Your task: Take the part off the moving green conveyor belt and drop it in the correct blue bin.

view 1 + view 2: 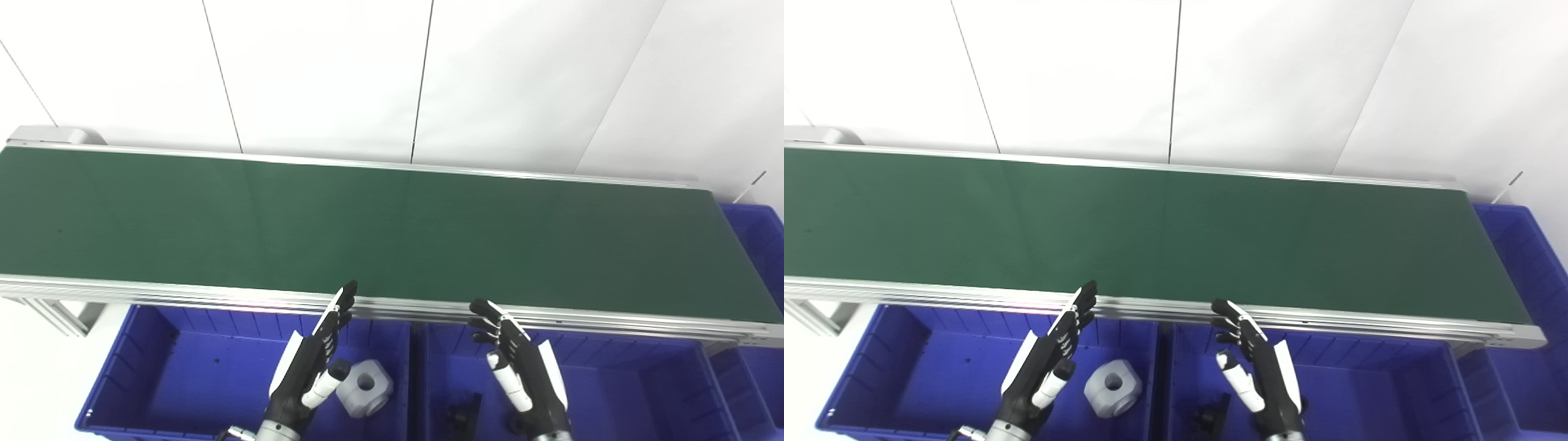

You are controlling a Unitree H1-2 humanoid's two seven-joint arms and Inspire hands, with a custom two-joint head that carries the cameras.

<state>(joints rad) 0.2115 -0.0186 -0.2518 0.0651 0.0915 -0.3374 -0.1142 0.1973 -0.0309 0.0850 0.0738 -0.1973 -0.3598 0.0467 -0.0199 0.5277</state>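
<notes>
The green conveyor belt (392, 236) runs across the view and carries no part. My left hand (312, 361) is open and empty, fingers stretched toward the belt's near rail, above the left blue bin (184, 367). A white-grey part (365, 387) with a round hole lies in that bin, just right of the left hand. My right hand (520, 367) is open and empty above the middle blue bin (643, 392), fingers slightly curled. A black part (459, 416) lies in the middle bin beside the right hand.
The belt's aluminium near rail (551, 315) runs just ahead of both hands. Another blue bin (759, 245) stands at the belt's right end. A white wall is behind the belt. A metal frame leg (61, 312) is at the lower left.
</notes>
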